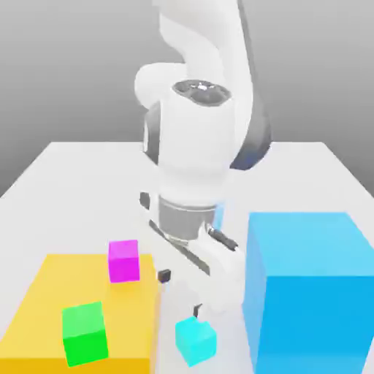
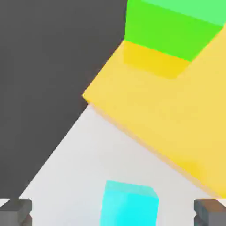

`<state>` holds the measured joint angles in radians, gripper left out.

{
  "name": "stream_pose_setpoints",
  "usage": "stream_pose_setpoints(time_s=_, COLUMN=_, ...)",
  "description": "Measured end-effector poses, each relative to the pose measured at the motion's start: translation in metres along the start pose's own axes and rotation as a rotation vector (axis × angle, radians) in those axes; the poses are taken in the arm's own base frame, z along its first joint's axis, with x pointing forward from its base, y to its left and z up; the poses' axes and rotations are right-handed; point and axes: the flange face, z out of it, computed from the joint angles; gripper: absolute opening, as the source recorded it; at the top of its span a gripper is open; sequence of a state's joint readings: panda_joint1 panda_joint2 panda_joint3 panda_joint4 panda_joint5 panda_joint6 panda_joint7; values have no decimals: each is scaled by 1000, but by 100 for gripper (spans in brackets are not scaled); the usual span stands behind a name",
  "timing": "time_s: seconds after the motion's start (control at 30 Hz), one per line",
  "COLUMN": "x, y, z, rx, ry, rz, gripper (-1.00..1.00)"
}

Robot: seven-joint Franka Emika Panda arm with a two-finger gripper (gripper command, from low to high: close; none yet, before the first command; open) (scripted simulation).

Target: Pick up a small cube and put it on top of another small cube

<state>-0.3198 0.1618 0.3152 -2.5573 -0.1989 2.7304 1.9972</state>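
Observation:
A small cyan cube point(image 1: 195, 340) point(image 2: 130, 205) rests on the white table near its front edge. My gripper point(image 1: 181, 294) point(image 2: 113, 214) hangs just above it, open, with nothing held. In the hand view the two dark fingertips point(image 2: 15, 212) stand wide apart on either side of the cube. Two other small cubes sit on a flat yellow slab point(image 1: 51, 292) point(image 2: 167, 119): a magenta cube point(image 1: 123, 260) at its far edge and a green cube point(image 1: 84, 333) point(image 2: 170, 26) nearer the front.
A much larger sky-blue cube point(image 1: 310, 292) stands close on the exterior view's right of the cyan cube. The yellow slab lies close on the exterior view's left. The table's front edge point(image 2: 53, 145) runs near the cyan cube.

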Motion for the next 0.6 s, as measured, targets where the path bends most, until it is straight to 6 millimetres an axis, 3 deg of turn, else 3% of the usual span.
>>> stream_pose_setpoints(time_s=0.23, x=-5, y=9, z=70, rx=-31, ry=-24, rz=49, gripper=0)
stream_pose_setpoints(time_s=0.27, x=-5, y=9, z=77, rx=-29, ry=-26, rz=49, gripper=-100)
stream_pose_setpoints(time_s=0.5, x=-5, y=9, z=76, rx=-25, ry=-29, rz=53, gripper=-100)
stream_pose_setpoints(time_s=0.6, x=-5, y=7, z=54, rx=-27, ry=-27, rz=51, gripper=-100)
